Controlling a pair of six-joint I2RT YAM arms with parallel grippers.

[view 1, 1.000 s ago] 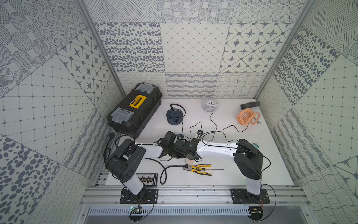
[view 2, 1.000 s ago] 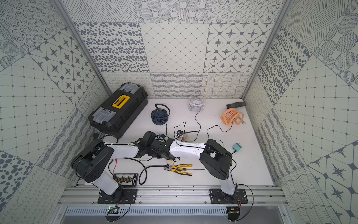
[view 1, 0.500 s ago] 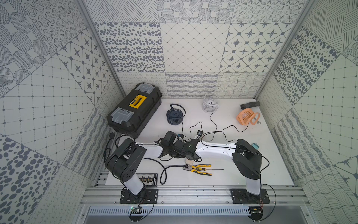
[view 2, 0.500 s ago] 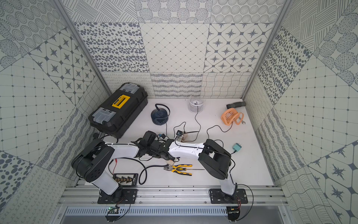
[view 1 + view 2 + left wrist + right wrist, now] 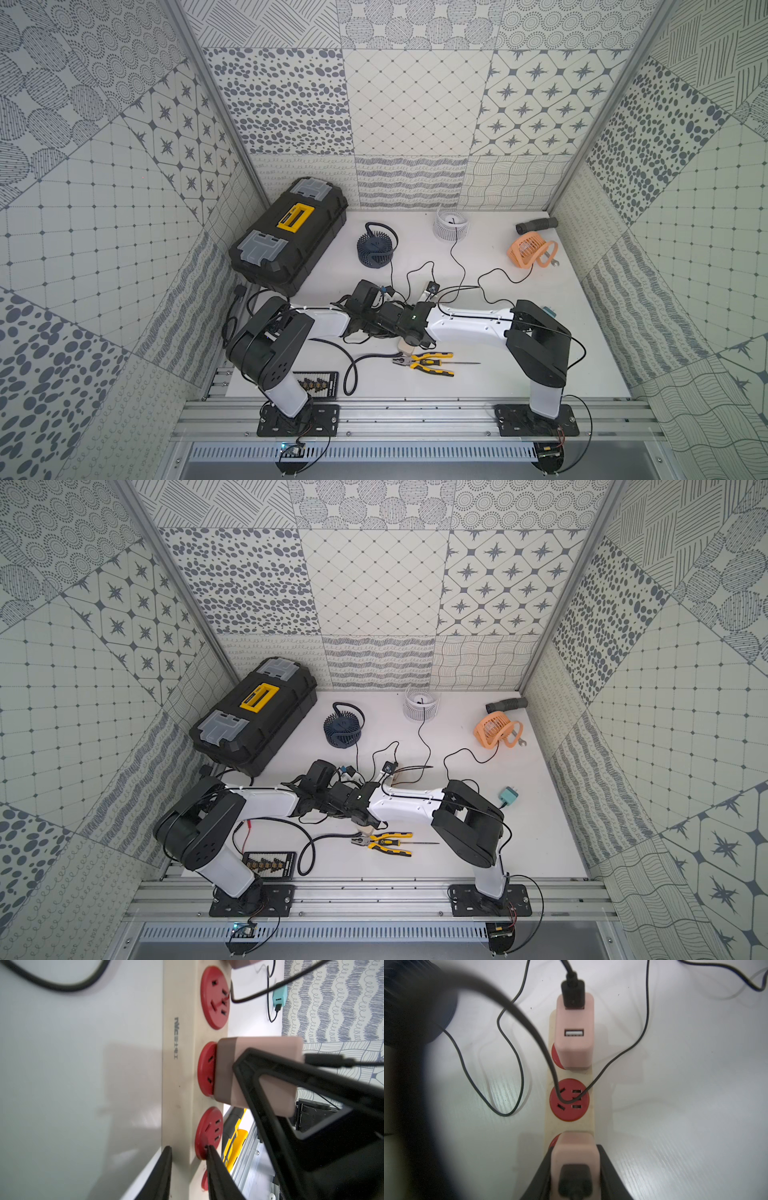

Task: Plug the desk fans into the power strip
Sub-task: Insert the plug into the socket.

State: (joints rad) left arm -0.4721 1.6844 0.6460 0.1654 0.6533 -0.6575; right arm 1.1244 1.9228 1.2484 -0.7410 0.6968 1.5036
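— Where's the strip, and who has it?

— The strip point(image 5: 178, 1084) lies mid-table under both my wrists, long axis running from the rail point(image 5: 374, 415) toward the back wall point(image 5: 407, 178). My left gripper point(image 5: 188, 1149) is narrow, pinching its near end: one finger on the side wall, one on the next-to-last socket.

— And the plug?

— My right gripper point(image 5: 575, 1153) is closed on the pink adapter point(image 5: 259, 1049), a finger on each flank, cable point(image 5: 332, 1062) leaving its back. It stands on the third socket from that end, with one bare socket point(image 5: 571, 1115) between it and a second adapter point(image 5: 574, 1049) plugged in farther along.

— Seated?

— Looks flush against the red, though that edge is soft in my left wrist view, so I won't swear to it. Any push left goes straight down into the strip's face, square to its length. The right arm is on it; the left only braces.
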